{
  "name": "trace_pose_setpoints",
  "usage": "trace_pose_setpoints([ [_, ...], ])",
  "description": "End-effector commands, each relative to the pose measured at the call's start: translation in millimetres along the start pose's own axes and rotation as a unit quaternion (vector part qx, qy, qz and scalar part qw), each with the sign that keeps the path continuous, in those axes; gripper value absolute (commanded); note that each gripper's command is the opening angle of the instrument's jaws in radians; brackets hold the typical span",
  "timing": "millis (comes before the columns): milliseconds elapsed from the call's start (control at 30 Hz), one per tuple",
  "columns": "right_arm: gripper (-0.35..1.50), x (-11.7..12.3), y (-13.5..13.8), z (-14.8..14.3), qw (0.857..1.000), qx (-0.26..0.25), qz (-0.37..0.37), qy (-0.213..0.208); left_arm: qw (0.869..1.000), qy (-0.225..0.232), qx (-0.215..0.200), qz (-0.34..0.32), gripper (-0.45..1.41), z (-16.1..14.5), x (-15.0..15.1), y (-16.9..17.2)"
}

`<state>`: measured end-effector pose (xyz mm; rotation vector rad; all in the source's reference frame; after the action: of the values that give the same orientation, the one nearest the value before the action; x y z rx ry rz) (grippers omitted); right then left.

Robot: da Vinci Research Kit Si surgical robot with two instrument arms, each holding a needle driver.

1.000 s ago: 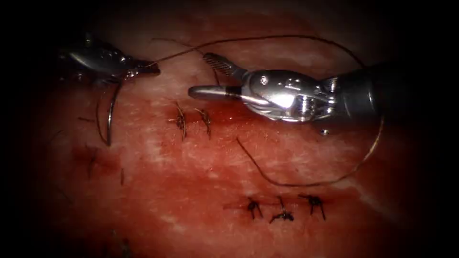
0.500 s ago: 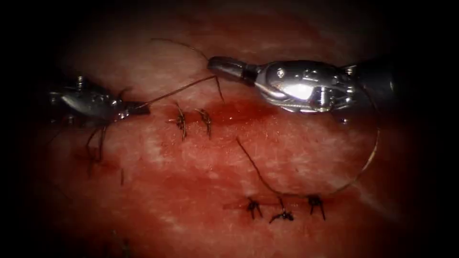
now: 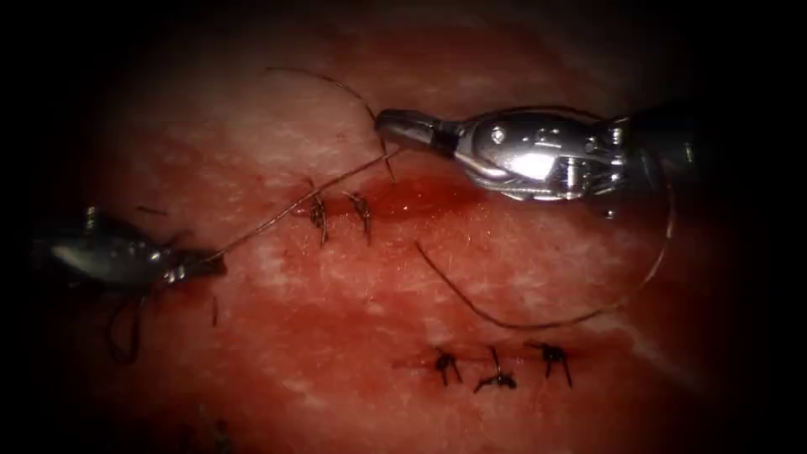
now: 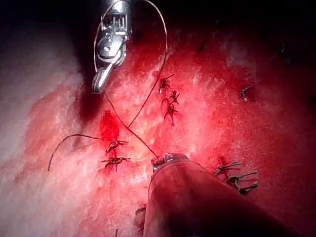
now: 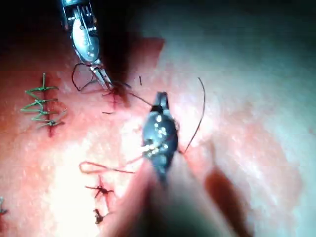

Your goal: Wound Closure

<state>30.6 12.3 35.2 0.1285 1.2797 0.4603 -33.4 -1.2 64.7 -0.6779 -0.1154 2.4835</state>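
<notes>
My left tool (image 3: 212, 262) sits low on the left of the tissue (image 3: 353, 286), jaws shut on the thread near the needle. The curved needle (image 3: 122, 339) hangs under those jaws, out of the tissue. From there the thread (image 3: 286, 210) runs taut up and right, across two stitches (image 3: 318, 214), and behind my right tool (image 3: 391, 124), whose jaws are shut. A short tail (image 3: 324, 80) curls up and left from the tissue just below the right jaws. The left wrist view has the right tool (image 4: 98, 87) above the stitches, and the right wrist view has the left tool (image 5: 104, 81) with the needle (image 5: 74, 81).
Red fluid (image 3: 420, 197) pools just right of the two stitches. A long slack loop of thread (image 3: 664, 244) swings round behind the right tool and ends near mid-tissue. Three finished knots (image 3: 496, 378) lie in a row lower down. Green stitches (image 5: 42, 106) mark another cut.
The right jaws have shut. The left tool has carried the needle down and to the left, drawing the thread taut across the two stitches.
</notes>
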Motion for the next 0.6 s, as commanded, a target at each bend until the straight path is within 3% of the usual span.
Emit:
trace_pose_setpoints([
  [33, -0.35, -0.9, -0.4, 0.7, 1.000, 0.001, -0.001, -0.004, 1.000, 0.000, -0.001, 0.000, -0.45, -0.1, -0.3, 1.4],
  [133, -0.32, -1.3, -0.2, 1.0, 1.000, -0.003, -0.003, -0.010, 1.000, 0.002, -0.009, 0.000, -0.45, -1.6, 0.2, 3.0],
  [200, -0.05, -1.4, -0.1, 1.1, 1.000, -0.012, -0.002, -0.011, 1.000, 0.005, -0.015, 0.007, -0.45, -2.3, 0.9, 4.4],
  [333, 0.24, -1.3, -0.1, 1.4, 1.000, -0.019, -0.002, -0.010, 0.999, 0.012, -0.029, 0.015, -0.45, -2.8, 2.9, 7.2],
  [500, 1.24, -1.8, -0.1, 1.6, 0.998, -0.055, -0.011, -0.031, 0.999, 0.012, -0.040, 0.026, -0.45, -4.9, 5.6, 8.7],
  [533, 1.38, -2.0, -0.1, 1.8, 0.997, -0.058, -0.012, -0.040, 0.999, 0.017, -0.041, 0.027, -0.45, -5.8, 6.3, 8.6],
  [600, 1.46, -2.7, -0.3, 2.2, 0.996, -0.063, -0.014, -0.061, 0.998, 0.024, -0.038, 0.032, -0.45, -7.1, 7.2, 8.2],
])
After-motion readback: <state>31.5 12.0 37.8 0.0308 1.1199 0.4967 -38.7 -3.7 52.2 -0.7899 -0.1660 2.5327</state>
